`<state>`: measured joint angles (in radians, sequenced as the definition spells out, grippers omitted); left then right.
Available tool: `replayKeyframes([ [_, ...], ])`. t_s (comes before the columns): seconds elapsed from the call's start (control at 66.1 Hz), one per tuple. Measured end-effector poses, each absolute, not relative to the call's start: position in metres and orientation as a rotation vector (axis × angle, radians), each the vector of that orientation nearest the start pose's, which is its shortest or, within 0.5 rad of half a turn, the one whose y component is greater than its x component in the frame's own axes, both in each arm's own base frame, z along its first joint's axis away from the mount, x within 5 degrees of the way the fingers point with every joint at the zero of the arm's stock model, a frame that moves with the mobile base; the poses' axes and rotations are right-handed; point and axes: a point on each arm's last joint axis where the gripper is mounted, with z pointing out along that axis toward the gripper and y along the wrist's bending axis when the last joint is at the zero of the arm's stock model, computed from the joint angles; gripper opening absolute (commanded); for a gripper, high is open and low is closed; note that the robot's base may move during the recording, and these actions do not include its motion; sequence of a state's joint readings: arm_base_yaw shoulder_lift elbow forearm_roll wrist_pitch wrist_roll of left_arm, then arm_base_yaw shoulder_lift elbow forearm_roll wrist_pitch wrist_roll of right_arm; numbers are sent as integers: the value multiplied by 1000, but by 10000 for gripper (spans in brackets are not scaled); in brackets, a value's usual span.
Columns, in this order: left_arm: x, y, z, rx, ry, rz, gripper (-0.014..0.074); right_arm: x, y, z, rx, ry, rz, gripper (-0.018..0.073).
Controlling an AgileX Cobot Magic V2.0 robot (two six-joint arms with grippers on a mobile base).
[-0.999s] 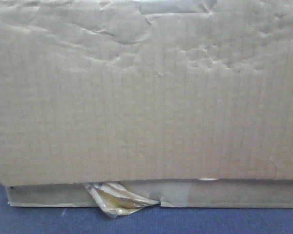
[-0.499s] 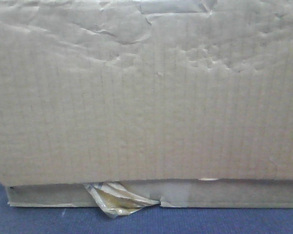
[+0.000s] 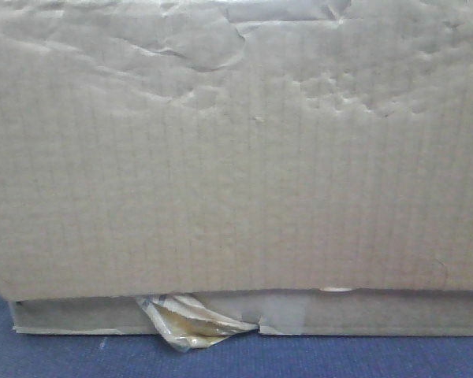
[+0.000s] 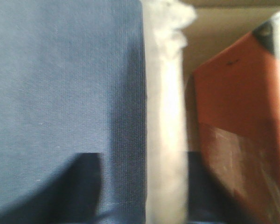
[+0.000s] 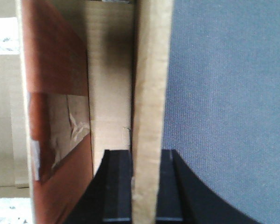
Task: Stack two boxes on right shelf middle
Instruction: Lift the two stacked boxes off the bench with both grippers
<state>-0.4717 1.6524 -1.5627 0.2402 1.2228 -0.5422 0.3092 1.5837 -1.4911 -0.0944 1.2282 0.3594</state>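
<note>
The tall box (image 3: 236, 157) fills the front view with its creased tan face. Below its lower edge shows the flat box (image 3: 378, 315) with a crumpled yellowish tape scrap (image 3: 185, 321). In the left wrist view my left gripper (image 4: 143, 186) straddles a pale cardboard wall (image 4: 165, 140). Its right finger is against the wall and its left finger stands apart over the blue cloth. In the right wrist view my right gripper (image 5: 144, 186) is shut on a cardboard wall (image 5: 147, 116), one finger on each side. I cannot tell which box each wall belongs to. The shelf is out of view.
A blue cloth surface (image 3: 63, 358) lies under the boxes, and also shows in the left wrist view (image 4: 60, 84) and the right wrist view (image 5: 224, 93). An orange-brown flap with torn tape shows inside the box (image 4: 238, 130), (image 5: 56, 93).
</note>
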Motion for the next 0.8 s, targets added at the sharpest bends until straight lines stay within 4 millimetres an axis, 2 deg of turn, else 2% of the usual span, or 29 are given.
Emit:
replayKeyframes([
  [0.076, 315, -139, 339, -40, 2725, 32, -115, 310, 91, 340, 46, 2790, 30, -168],
  [0.378, 316, -140, 339, -44, 2718, 41, -111, 310, 91, 340, 77, 2775, -9, -168],
  [0.484, 314, -141, 343, -74, 2681, 83, -111, 306, 98, 344, 118, 2729, -48, -168],
  [0.635, 303, -138, 366, -90, 2538, 147, -111, 298, 106, 365, 111, 2562, -53, -168],
  [0.802, 285, -129, 396, -112, 2430, 117, -111, 289, 104, 386, 104, 2448, -18, -168],
])
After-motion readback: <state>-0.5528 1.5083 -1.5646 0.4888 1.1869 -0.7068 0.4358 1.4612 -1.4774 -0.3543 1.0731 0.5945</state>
